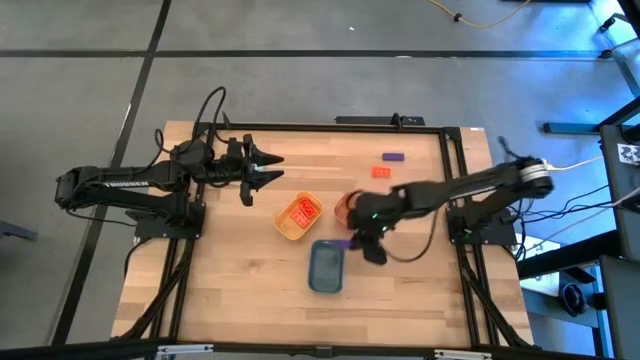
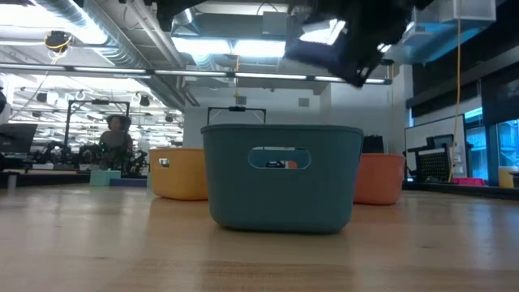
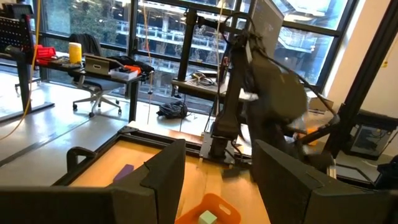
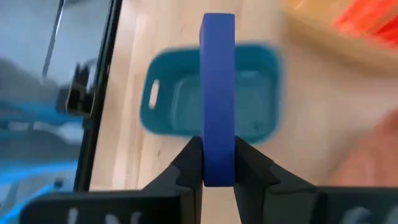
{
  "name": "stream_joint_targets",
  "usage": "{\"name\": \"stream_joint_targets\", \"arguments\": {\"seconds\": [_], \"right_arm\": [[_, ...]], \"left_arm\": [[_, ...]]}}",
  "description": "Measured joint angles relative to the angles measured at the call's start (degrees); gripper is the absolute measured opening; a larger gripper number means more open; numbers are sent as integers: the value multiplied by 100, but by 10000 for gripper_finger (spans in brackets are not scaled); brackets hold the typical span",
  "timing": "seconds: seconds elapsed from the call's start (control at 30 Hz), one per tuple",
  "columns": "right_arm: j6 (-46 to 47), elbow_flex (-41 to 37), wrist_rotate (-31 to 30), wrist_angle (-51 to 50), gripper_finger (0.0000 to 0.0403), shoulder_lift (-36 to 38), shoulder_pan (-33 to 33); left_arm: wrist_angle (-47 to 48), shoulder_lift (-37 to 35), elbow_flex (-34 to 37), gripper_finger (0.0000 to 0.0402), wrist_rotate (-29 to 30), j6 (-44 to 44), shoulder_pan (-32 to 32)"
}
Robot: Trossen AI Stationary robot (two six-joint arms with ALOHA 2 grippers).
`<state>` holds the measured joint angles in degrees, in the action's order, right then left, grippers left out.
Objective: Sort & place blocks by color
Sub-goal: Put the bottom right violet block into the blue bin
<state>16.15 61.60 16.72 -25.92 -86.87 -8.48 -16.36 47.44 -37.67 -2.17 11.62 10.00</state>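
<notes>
My right gripper [image 1: 352, 243] hangs over the far-right edge of the blue tray [image 1: 326, 268], shut on a purple block [image 4: 217, 93]. In the right wrist view the blue tray [image 4: 168, 99] lies straight below that block. The yellow tray [image 1: 298, 218] holds red-orange blocks [image 1: 304, 210]. The orange tray [image 1: 345, 205] is partly hidden under my right arm, and in the left wrist view a pale teal block [image 3: 207, 217] lies in it. A purple block [image 1: 393, 157] and a red-orange block [image 1: 381, 171] lie flat on the table's far right. My left gripper [image 1: 278, 168] waits open, off the table at its far left. My right gripper pinches the purple block between its two fingers [image 4: 189, 165], by the block's end nearest the wrist [image 4: 217, 171]. The fingers come from above, pointing down. The block stands out lengthwise beyond the fingertips, lifted clear above the blue tray.
In the low view the blue tray [image 2: 282, 178] stands nearest, with the yellow tray [image 2: 180, 173] and the orange tray [image 2: 379, 178] behind it. Bare wood lies on the near side and left of the trays. A dark frame runs along the table's edges.
</notes>
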Motion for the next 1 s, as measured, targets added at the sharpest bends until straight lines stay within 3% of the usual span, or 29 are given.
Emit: {"name": "stream_joint_targets", "arguments": {"seconds": [0.23,0.47,0.63,0.8,1.0], "right_arm": [[140,347,108,102,57,-1143,-177],[630,606,97,341,57,-1813,-274],[886,634,82,582,68,-1999,-305],[912,634,-529,566,73,-2004,-303],[803,634,-558,597,76,-2004,-298]], "left_arm": [[0,2,0,177,0,0,0],[0,2,0,177,0,0,-2],[0,2,0,177,0,0,-1],[-2,0,0,177,2,0,-2],[0,2,0,177,0,0,-1]]}}
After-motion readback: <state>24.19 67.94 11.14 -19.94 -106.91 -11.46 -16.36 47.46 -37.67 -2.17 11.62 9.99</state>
